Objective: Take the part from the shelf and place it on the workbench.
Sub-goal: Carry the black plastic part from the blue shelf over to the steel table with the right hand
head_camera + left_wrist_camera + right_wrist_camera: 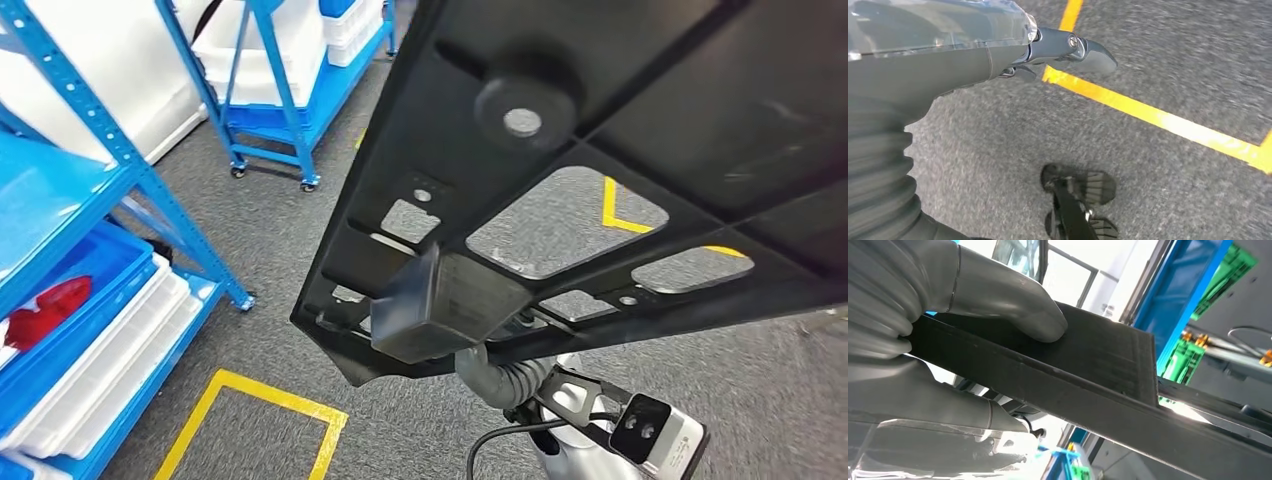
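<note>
Grey carpet floor (pixel 270 280) with yellow tape lines (pixel 245 390). Blue steel shelving (pixel 150 190) holding white trays (pixel 110 370); wheeled blue rack (pixel 285 90) behind. White wall (pixel 90 50).

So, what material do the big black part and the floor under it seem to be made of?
The black part looks like moulded plastic, matte: thin ribs, cut-out windows and a round boss suggest moulding, though painted metal is possible. The right hand grips its edge. The floor looks like grey short-pile carpet, speckled, with yellow tape lines.
</note>
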You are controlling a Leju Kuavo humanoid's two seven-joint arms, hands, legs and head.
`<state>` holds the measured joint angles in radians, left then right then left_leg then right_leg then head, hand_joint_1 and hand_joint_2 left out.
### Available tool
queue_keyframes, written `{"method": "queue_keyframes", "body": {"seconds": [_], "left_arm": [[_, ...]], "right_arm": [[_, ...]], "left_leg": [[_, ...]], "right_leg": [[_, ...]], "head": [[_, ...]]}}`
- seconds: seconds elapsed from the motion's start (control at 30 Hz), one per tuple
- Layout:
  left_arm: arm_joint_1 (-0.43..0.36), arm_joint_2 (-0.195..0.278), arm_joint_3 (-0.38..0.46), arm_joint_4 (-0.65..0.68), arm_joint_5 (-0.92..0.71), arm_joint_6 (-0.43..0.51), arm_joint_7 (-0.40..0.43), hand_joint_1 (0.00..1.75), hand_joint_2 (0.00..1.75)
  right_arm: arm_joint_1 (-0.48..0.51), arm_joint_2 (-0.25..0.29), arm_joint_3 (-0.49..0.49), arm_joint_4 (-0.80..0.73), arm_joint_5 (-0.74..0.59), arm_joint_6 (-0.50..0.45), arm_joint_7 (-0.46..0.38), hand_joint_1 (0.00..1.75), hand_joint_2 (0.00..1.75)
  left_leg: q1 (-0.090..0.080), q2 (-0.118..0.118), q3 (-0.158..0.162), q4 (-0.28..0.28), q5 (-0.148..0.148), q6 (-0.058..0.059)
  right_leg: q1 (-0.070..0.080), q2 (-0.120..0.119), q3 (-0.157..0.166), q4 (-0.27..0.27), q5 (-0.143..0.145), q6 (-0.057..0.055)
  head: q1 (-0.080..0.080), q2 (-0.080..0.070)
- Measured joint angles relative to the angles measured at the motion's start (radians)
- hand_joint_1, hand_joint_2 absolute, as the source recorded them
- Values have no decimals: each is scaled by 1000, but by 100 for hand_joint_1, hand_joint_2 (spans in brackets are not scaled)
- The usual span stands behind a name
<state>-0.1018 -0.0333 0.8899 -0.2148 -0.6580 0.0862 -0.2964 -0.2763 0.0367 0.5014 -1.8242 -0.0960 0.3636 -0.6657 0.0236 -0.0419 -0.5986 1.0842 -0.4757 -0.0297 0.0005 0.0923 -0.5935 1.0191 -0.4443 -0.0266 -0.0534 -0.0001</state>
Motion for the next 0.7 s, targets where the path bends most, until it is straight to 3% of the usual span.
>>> {"method": "queue_keyframes", "body": {"seconds": [0.07,0.13,0.2,0.27,0.33,0.37,0.4,0.43,0.5,0.57,0.63,0.7], "left_arm": [[6,0,2,0,9,1,3,0,175],[11,-2,3,0,14,0,8,0,175],[13,-4,6,0,19,-1,11,0,175],[19,-5,11,0,25,-4,13,0,175],[25,-6,17,0,28,-5,18,0,175],[27,-6,20,0,29,-3,21,0,175],[27,-8,23,0,31,0,23,0,175],[26,-9,26,0,34,3,24,0,175],[26,-12,31,0,38,5,22,0,175],[27,-14,34,0,38,5,21,0,175],[25,-15,34,0,37,5,20,0,175],[23,-16,35,0,34,3,17,0,175]], "right_arm": [[10,-3,0,0,-2,14,0,175,175],[21,-6,-2,0,-4,31,0,175,175],[27,-11,-6,0,-3,40,0,175,175],[30,-14,-11,0,-1,42,0,175,175],[39,-19,-16,0,3,43,0,175,175],[44,-22,-18,0,4,46,0,175,175],[49,-24,-22,0,4,51,0,175,175],[53,-26,-26,0,3,58,0,175,175],[56,-27,-36,0,-2,72,0,175,175],[57,-27,-45,-1,-4,77,0,175,175],[64,-28,-52,-2,-6,82,0,175,175],[74,-27,-60,-5,-6,95,0,175,175]], "left_leg": [[3,-33,24,-55,10,6],[0,-19,26,-58,10,20],[-1,3,29,-66,15,34],[-4,29,31,-70,16,44],[-9,55,30,-70,14,49],[-11,69,31,-70,13,50],[-12,81,31,-70,12,50],[-13,93,33,-70,11,50],[-17,113,38,-70,7,46],[-20,132,42,-70,2,37],[-21,152,48,-73,-1,28],[-19,132,47,-55,-18,19]], "right_leg": [[-2,24,-10,9,-1,14],[-6,41,-18,9,2,27],[-4,5,-33,41,-18,36],[-3,-57,-85,148,-75,43],[-6,-80,-145,270,-124,47],[-6,-84,-157,294,-125,46],[-6,-87,-147,276,-108,44],[-4,-94,-118,222,-78,40],[8,-136,-39,76,-24,26],[21,-162,-3,4,-11,14],[23,-142,-3,-4,-10,5],[17,-121,5,-18,-2,-5]], "head": [[0,0],[0,0],[0,0],[0,0],[0,0],[0,0],[0,0],[0,0],[0,0],[0,0],[0,0],[0,0]]}}
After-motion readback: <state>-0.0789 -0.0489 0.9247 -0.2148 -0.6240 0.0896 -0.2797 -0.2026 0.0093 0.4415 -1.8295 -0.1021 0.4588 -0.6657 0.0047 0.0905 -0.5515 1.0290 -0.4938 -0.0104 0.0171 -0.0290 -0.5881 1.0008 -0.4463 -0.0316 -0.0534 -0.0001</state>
